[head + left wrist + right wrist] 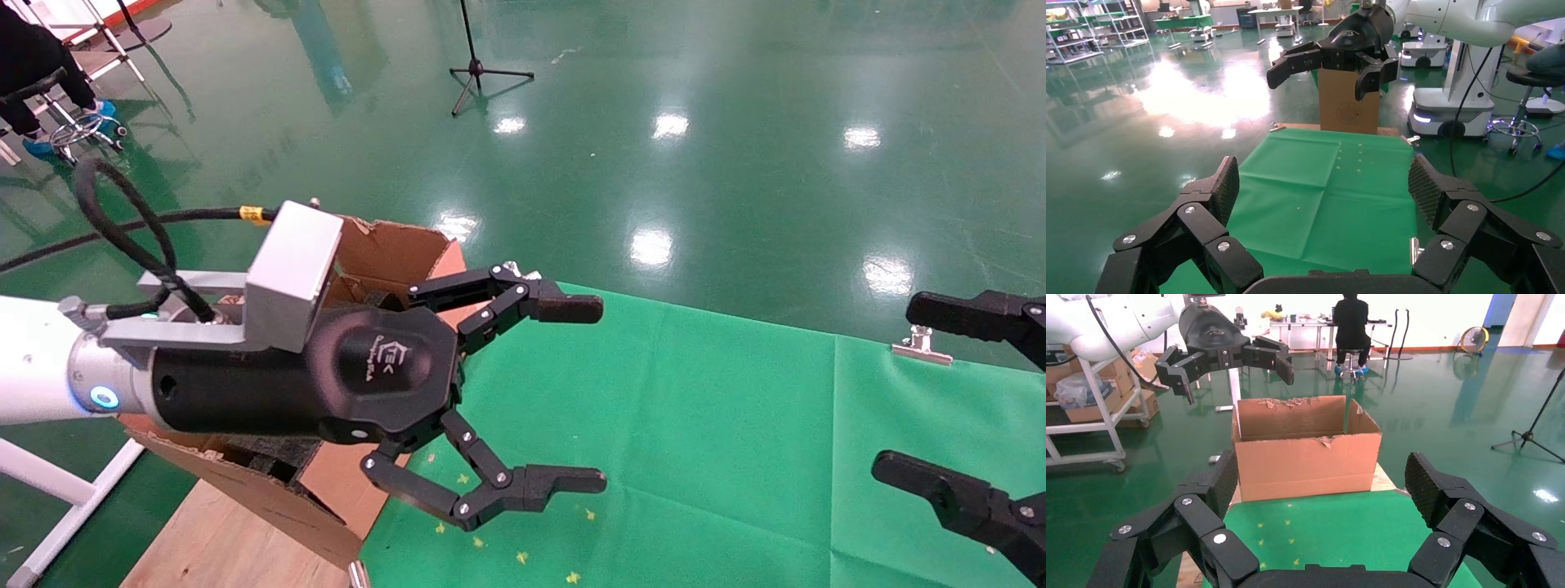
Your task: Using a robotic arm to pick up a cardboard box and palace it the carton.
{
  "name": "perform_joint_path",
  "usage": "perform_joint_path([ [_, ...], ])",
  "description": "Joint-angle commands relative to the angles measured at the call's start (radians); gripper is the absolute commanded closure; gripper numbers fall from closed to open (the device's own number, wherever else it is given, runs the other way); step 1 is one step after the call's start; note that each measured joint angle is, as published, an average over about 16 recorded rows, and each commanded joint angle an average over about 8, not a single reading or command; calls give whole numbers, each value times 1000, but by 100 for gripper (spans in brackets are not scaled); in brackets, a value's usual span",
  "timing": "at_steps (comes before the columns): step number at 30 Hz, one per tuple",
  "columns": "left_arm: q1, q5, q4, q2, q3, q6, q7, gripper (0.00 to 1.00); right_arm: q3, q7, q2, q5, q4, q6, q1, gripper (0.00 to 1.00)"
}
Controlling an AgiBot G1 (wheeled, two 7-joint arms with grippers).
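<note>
The carton, large and brown with ragged flaps and black foam inside, stands at the table's left end; it also shows in the right wrist view. My left gripper on the white robotic arm hovers above the carton, open and empty, with its fingers pointing out over the green cloth. It shows the same way in the right wrist view and in its own view. My right gripper is open and empty at the right edge. The small cardboard box shows in the left wrist view.
A green cloth covers the table, held by a metal clip. The carton rests on a wooden board. In the left wrist view the small cardboard box with a round mark stands beyond my right gripper. A tripod stand is on the floor.
</note>
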Motion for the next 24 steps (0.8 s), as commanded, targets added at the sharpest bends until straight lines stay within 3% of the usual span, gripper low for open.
perform_joint_path([
  [1,0,0,0,0,0,0,0,0,0,0,0,0,0,0,0,0],
  [24,-2,2,2,0,1,-1,-1,0,0,0,0,0,0,0,0,0],
])
